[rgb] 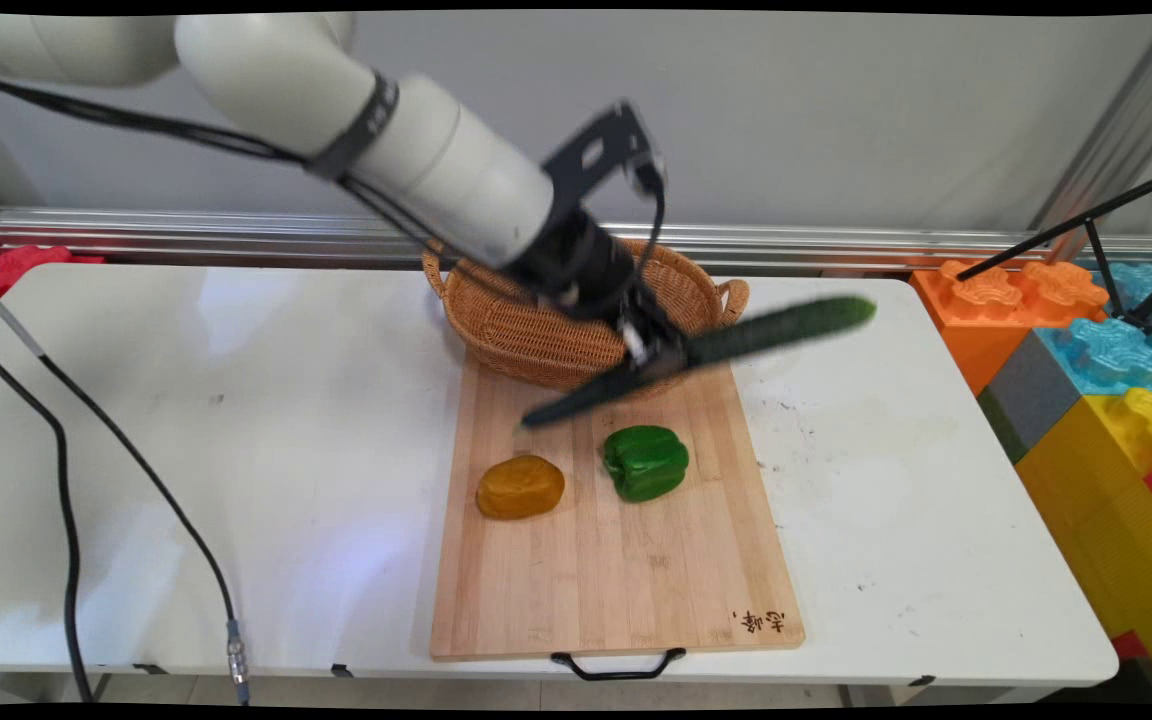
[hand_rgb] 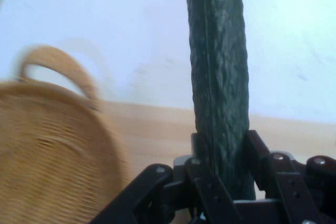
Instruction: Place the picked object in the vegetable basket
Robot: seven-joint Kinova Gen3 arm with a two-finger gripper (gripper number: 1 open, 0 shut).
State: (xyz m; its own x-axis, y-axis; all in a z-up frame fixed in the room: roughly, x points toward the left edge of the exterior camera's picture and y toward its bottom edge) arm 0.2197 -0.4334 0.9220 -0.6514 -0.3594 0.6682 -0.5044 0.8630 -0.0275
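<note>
Above the far end of the cutting board [rgb: 616, 540], the jaws [rgb: 658, 352] are clamped on a long dark green cucumber [rgb: 726, 350], gripping it near its middle. From the hand view the cucumber [hand_rgb: 219, 87] runs straight up between the two black fingers [hand_rgb: 202, 177], which press on it from either side. Seen from the main view it is lifted clear of the board and tilted, its lower end pointing down-left over the board and its upper end reaching out to the right over the bare white desk [rgb: 236, 400].

Just behind the jaws sits a wicker basket [rgb: 536, 335] with small loop handles, resting at the board's far edge; the arm's wrist crosses in front of its rim. The same basket [hand_rgb: 52, 156] fills the lower left of the hand view, with the board's pale wood beside it.

Nearer the camera on the board lie a green bell pepper [rgb: 646, 462] and, to its left, an orange-brown rounded lump [rgb: 520, 487]; the two are near each other but apart, and both well below the cucumber.

Black cables [rgb: 66, 480] hang down over the desk's left side. Beyond the desk's right edge stands a stack of big coloured plastic blocks [rgb: 1096, 380]
</note>
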